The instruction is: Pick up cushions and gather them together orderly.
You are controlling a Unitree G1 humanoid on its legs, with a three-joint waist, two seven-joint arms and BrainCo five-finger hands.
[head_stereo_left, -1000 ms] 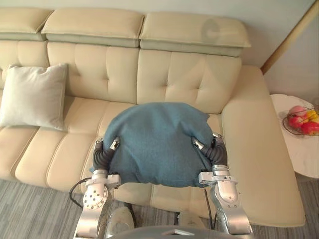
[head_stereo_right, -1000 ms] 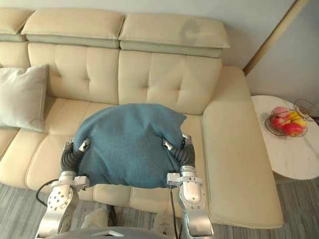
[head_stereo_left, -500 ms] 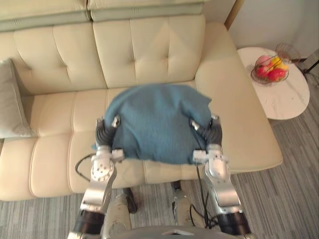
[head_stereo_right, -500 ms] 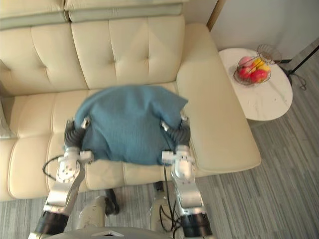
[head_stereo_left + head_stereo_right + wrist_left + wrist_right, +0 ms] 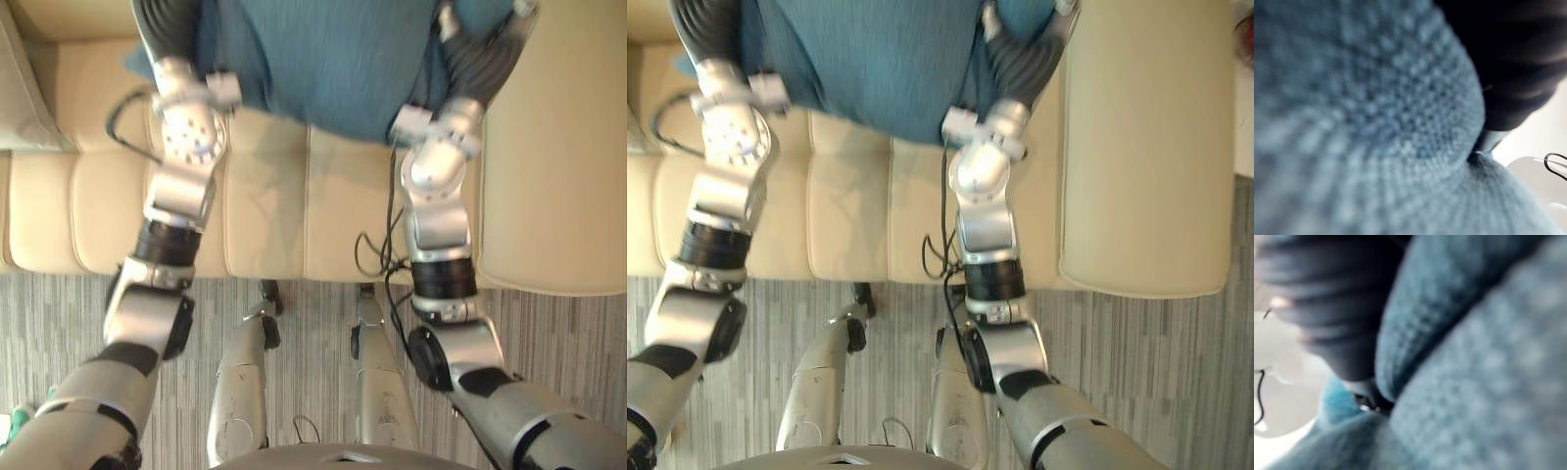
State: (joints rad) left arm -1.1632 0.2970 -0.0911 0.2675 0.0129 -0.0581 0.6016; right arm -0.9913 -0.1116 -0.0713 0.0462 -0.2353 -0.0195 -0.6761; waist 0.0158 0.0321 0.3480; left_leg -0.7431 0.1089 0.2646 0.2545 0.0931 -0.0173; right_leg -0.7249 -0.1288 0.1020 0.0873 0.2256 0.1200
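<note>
A blue knitted cushion (image 5: 323, 59) is held up between my two hands above the cream sofa seat (image 5: 265, 215). My left hand (image 5: 167, 24) grips its left side and my right hand (image 5: 485, 54) its right side, with a silver thumb lying on the cloth. Up close, the blue knit (image 5: 1352, 122) presses against the left hand's dark cover (image 5: 1513, 58). The same cloth (image 5: 1474, 382) bulges against the right hand's cover (image 5: 1327, 298). A pale grey cushion (image 5: 24, 88) leans on the sofa at the far left edge.
The sofa's broad right armrest (image 5: 558, 147) runs along the right side. Grey striped carpet (image 5: 59, 313) lies in front of the sofa's front edge.
The camera has tilted down, so the sofa and cushion have slid toward the top of the picture. The blue cushion stays held between both hands.
</note>
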